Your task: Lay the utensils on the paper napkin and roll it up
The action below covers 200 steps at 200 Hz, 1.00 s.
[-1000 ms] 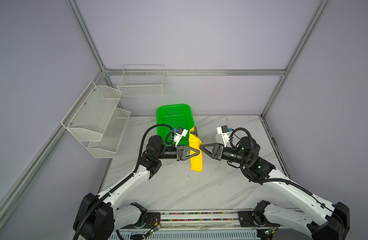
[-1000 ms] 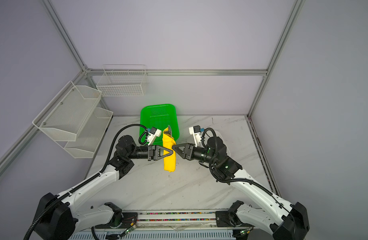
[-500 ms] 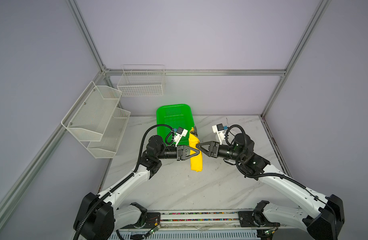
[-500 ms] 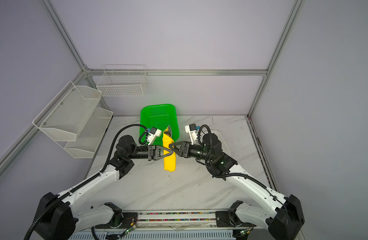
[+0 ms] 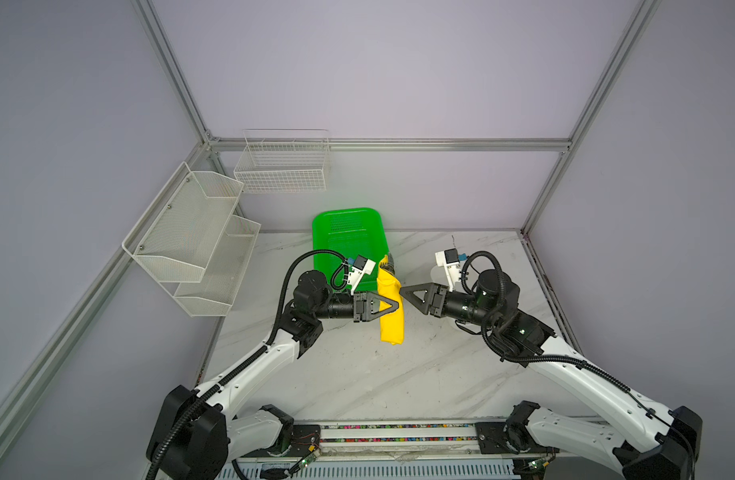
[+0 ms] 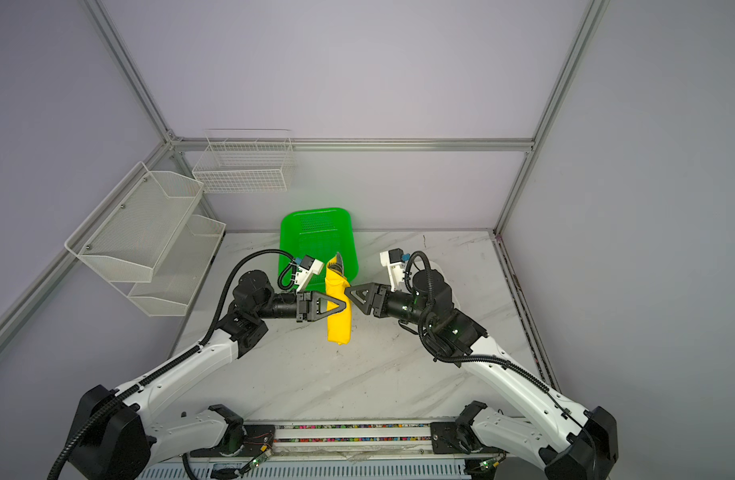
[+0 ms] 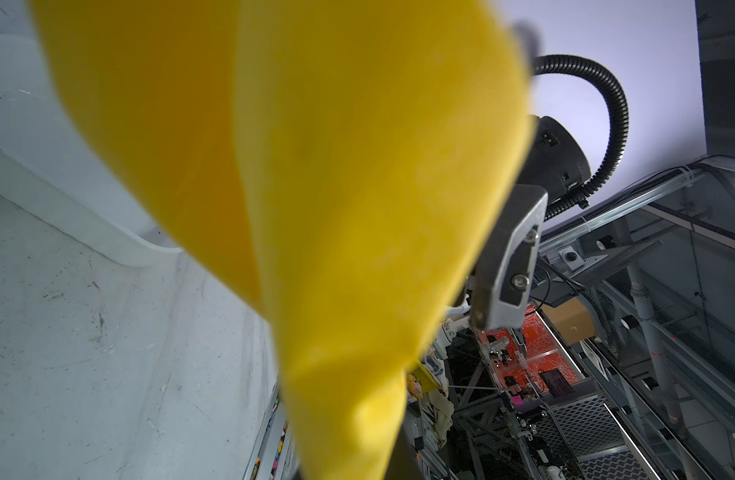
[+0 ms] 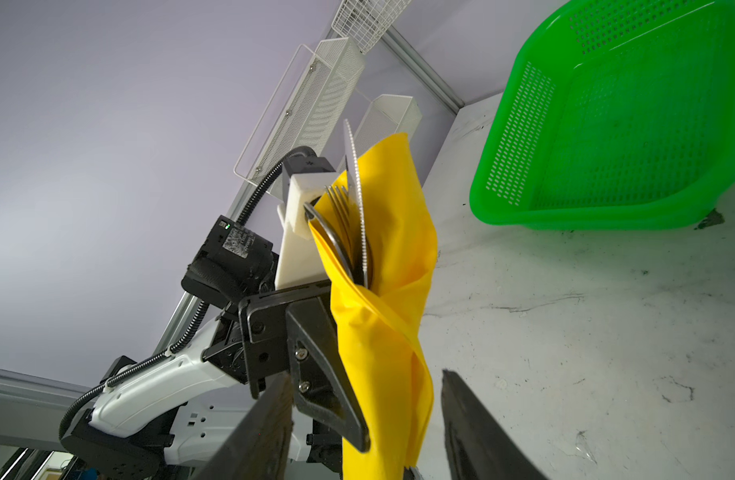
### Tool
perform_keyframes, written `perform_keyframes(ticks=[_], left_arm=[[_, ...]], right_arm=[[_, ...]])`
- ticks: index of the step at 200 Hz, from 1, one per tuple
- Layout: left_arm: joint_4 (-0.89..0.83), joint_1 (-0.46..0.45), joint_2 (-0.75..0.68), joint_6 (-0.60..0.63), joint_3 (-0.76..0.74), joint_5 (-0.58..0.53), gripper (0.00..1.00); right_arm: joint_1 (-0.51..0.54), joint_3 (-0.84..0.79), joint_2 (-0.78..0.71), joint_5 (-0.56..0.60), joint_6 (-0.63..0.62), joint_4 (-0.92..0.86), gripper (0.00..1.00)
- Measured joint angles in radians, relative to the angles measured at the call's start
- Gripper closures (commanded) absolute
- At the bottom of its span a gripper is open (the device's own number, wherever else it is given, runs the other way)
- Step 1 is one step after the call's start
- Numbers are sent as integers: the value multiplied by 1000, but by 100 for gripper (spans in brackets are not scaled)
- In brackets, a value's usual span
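Observation:
The yellow paper napkin (image 5: 391,320) (image 6: 339,326) is rolled around the utensils, and the roll is held off the marble table. My left gripper (image 5: 395,306) (image 6: 343,306) is shut on the roll's middle from the left. The napkin (image 7: 357,199) fills the left wrist view and hides those jaws. In the right wrist view the fork (image 8: 341,203), knife (image 8: 354,170) and spoon (image 8: 326,235) stick out of the roll's far end (image 8: 382,324). My right gripper (image 5: 402,291) (image 6: 348,292) (image 8: 366,378) is open just right of the roll, gripping nothing.
A green basket (image 5: 349,237) (image 6: 316,237) (image 8: 627,124) stands behind the roll. A white tray (image 7: 87,232) lies on the table under the right arm. White mesh shelves (image 5: 191,232) hang on the left wall and a wire basket (image 5: 282,166) on the back wall.
The right gripper reached in to the roll half a second ago and has drawn back to the right with its jaws wider. The left gripper and the roll have stayed put.

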Motion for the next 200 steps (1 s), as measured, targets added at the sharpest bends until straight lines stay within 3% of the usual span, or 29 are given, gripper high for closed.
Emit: perform_keyframes(ticks=[35,111,143,200], left_arm=[[0,0,0,2,0,2,95],[-5,2,2,2,0,14,93],[-5,2,2,2,0,29,91],[-1,2,2,-2,0,37,77]], right_arm=[[0,0,69,-28,25,32,42],[0,0,165,-132,54,189,53],[0,0,172,-154,52,216,70],[0,-13,164,-152,41,248,82]])
